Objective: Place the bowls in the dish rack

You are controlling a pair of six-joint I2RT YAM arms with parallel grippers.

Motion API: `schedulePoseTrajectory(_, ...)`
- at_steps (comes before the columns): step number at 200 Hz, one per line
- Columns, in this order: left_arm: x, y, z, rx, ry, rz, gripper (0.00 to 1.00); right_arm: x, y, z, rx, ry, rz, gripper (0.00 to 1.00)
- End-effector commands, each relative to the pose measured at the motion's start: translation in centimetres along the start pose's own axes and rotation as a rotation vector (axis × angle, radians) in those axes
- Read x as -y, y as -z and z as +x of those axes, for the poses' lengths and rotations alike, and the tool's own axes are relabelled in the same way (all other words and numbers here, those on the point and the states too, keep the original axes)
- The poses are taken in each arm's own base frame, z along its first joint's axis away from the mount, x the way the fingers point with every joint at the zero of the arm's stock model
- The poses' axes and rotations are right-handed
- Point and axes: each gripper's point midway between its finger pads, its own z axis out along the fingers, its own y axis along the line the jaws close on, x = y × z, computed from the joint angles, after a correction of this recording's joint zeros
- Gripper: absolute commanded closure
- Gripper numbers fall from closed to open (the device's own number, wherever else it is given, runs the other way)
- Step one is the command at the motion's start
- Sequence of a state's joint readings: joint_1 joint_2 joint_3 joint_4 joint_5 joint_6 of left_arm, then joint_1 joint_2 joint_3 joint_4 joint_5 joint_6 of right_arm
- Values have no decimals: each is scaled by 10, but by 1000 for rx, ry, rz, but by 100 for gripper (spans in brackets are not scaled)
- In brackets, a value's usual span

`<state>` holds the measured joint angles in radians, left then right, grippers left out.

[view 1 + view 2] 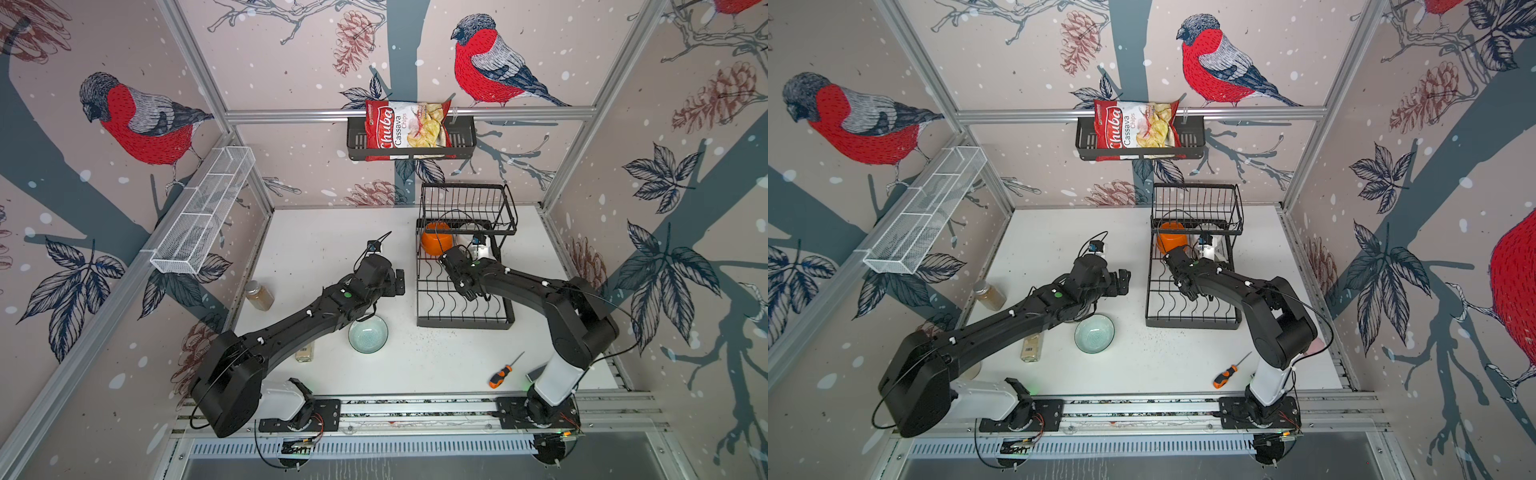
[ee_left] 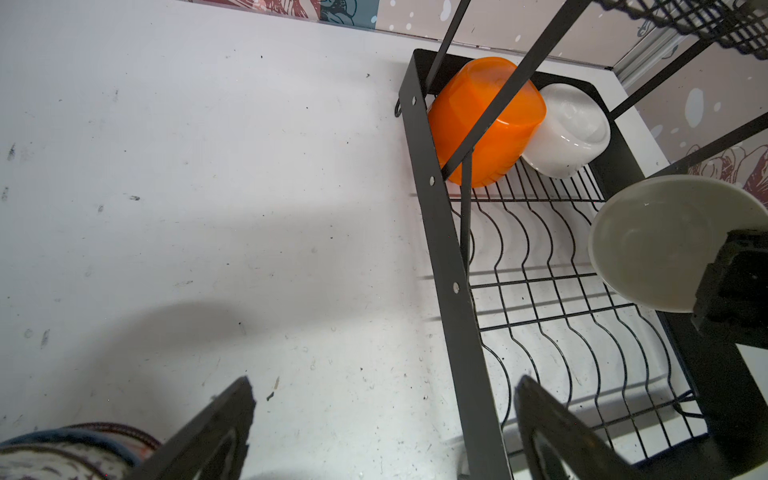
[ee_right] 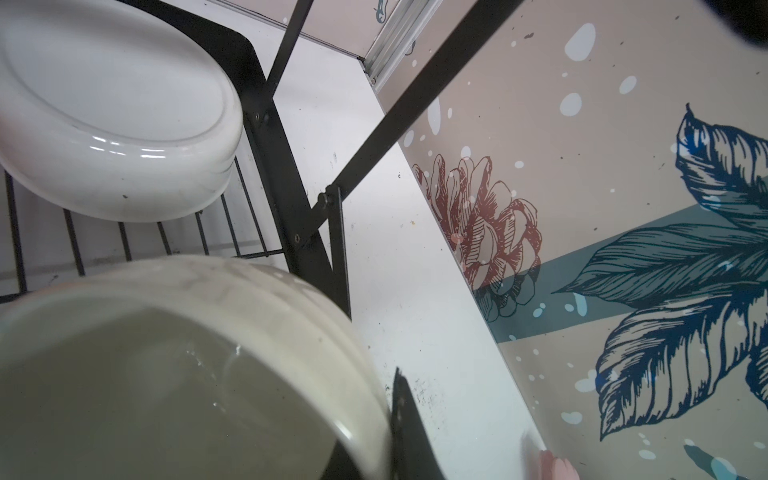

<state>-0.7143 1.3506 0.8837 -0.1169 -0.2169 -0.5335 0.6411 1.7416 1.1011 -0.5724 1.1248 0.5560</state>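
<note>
Cream bowl (image 2: 660, 245) is gripped in the right fingers (image 3: 409, 428), the dish rack (image 2: 440, 232) below them; left fingers (image 2: 216, 428) are spread open. Lowering and release are called for next.

The patterned bowl (image 2: 62, 453) was cut off at the left wrist view's edge, the cream bowl (image 3: 166, 353) at the right wrist view's. In a top view the left arm (image 1: 291, 328) hid part of the small bottle (image 1: 305, 354).
</note>
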Motion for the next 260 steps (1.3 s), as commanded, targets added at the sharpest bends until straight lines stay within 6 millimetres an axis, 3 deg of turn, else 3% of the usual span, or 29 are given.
schedulePoseTrajectory(1,3,-1,-7,22,-2,11,3,8,0,-7,36,-62,42,100)
schedulePoseTrajectory(53,11,-4,-4,4,-12,52,4,15,2,-10,47,-80,76,100)
schedulePoseTrajectory(90,32,-2,0,-26,-39,166,4,-10,10,-6,10,-86,-147,100)
schedulePoseTrajectory(146,63,0,6,-51,-82,248,3,-22,34,-4,-7,-130,-389,100)
schedulePoseTrajectory(177,86,-10,15,-91,-109,275,3,-25,50,-13,7,-169,-484,100)
schedulePoseTrajectory(184,96,-11,6,-75,-106,289,4,-26,54,-15,14,-173,-507,100)
schedulePoseTrajectory(215,113,-22,6,-94,-131,296,7,-30,71,-21,22,-188,-599,100)
schedulePoseTrajectory(260,119,-36,6,-105,-144,285,9,-27,69,-18,15,-179,-570,100)
